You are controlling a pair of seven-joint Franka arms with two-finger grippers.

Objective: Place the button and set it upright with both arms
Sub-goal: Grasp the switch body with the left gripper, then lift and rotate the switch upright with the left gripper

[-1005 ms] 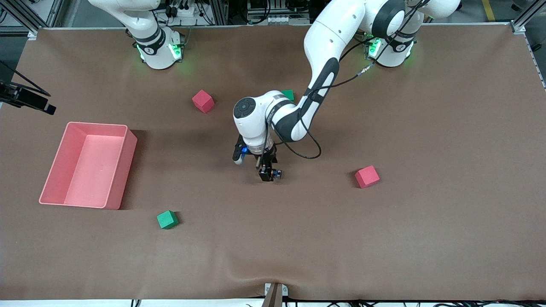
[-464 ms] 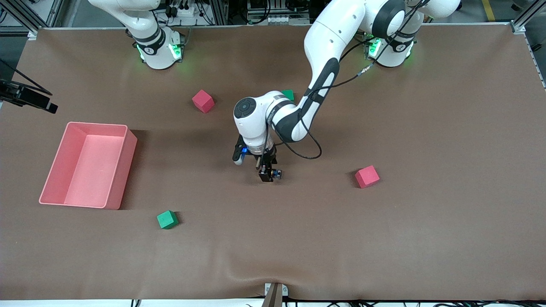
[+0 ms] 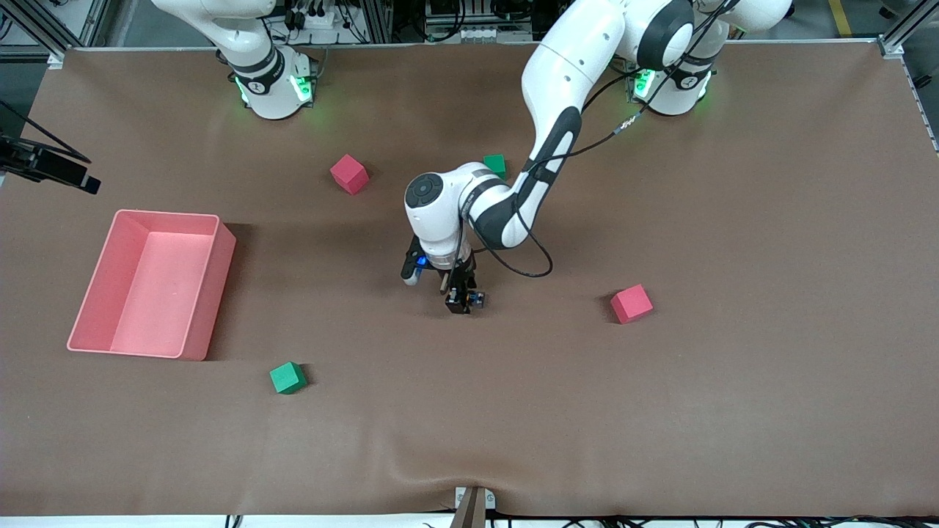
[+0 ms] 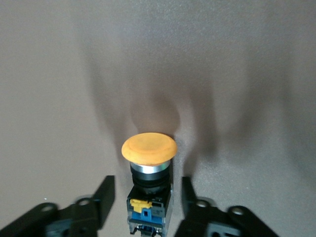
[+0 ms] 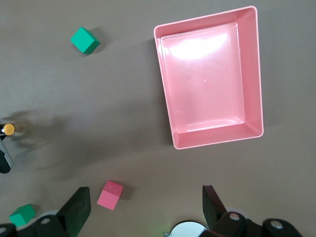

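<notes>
I see the button mid-table, between my left gripper's fingers, which stand slightly apart from its body, not clamping. My right gripper waits spread wide, high over the table.

Pink bin, open and lying toward the right arm's end of the table, well apart from the left pincer. Red cube near that pincer, toward the left arm's end. Another red cube and green cube farther from the front camera. Second green cube nearer.
</notes>
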